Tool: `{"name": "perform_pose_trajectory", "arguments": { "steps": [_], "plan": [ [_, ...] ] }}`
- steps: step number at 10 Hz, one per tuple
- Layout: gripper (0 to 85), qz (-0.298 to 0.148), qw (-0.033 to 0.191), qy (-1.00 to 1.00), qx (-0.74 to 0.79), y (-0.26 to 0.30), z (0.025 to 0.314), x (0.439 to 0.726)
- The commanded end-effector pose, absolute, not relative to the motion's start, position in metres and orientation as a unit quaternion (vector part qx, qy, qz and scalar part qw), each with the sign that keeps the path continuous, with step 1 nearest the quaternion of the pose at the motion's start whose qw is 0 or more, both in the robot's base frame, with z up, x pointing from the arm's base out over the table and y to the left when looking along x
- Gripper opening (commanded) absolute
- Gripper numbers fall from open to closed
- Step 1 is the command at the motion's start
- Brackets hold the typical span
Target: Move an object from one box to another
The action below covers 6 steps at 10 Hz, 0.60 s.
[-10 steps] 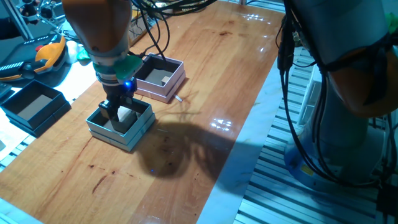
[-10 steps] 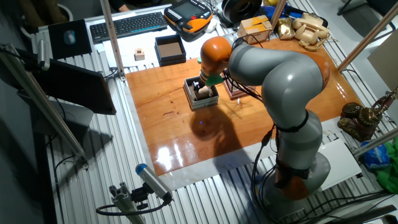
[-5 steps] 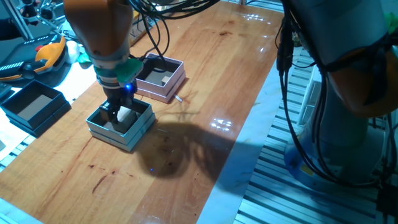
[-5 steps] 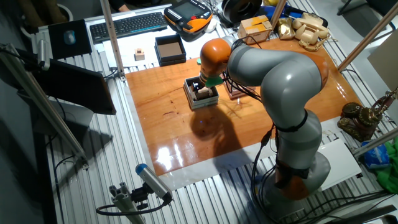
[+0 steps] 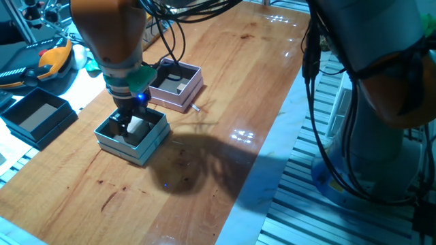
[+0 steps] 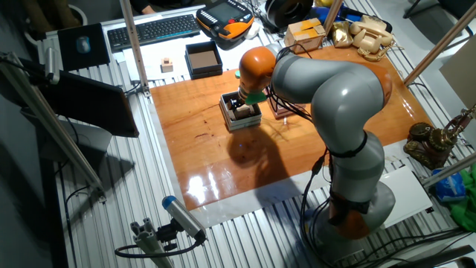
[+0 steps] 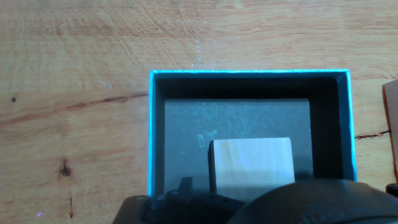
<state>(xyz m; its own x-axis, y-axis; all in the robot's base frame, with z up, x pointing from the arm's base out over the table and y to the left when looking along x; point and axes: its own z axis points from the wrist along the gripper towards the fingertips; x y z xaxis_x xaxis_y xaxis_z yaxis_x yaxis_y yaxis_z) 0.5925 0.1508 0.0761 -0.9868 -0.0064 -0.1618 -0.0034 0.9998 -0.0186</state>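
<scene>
The teal box (image 5: pixel 144 145) sits on the wooden table, left of centre. A pale wooden block (image 5: pixel 137 125) lies on its dark floor. My gripper (image 5: pixel 123 125) reaches down into this box, its dark fingers right beside the block; whether they touch it is unclear. In the hand view the block (image 7: pixel 250 167) lies low in the teal box (image 7: pixel 151 124), partly under the hand's dark housing (image 7: pixel 280 202). Just behind stands the pink-lilac box (image 5: pixel 178 99), holding a small pale piece (image 5: pixel 178 86). From the other side, the arm hides only part of the teal box (image 6: pixel 238 121).
A black square box (image 5: pixel 37 116) stands off the table's left edge. A small pale stick (image 5: pixel 195 107) lies by the pink-lilac box. The robot's base (image 6: pixel 357 201) and cables crowd the right side.
My hand has sunk slightly deeper into the teal box and its fingers are farther apart. The block and both boxes have stayed put.
</scene>
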Motion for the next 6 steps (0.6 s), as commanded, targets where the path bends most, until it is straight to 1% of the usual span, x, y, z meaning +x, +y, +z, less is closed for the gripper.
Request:
{"name": "perform_pose_trajectory", "arguments": {
  "steps": [1, 6],
  "plan": [
    [85.0, -0.008, 0.081, 0.997, -0.002, 0.1510, 0.0752, 0.5927],
    [85.0, -0.009, 0.082, 0.997, -0.003, 0.1501, 0.0674, 0.5929]
  ]
}}
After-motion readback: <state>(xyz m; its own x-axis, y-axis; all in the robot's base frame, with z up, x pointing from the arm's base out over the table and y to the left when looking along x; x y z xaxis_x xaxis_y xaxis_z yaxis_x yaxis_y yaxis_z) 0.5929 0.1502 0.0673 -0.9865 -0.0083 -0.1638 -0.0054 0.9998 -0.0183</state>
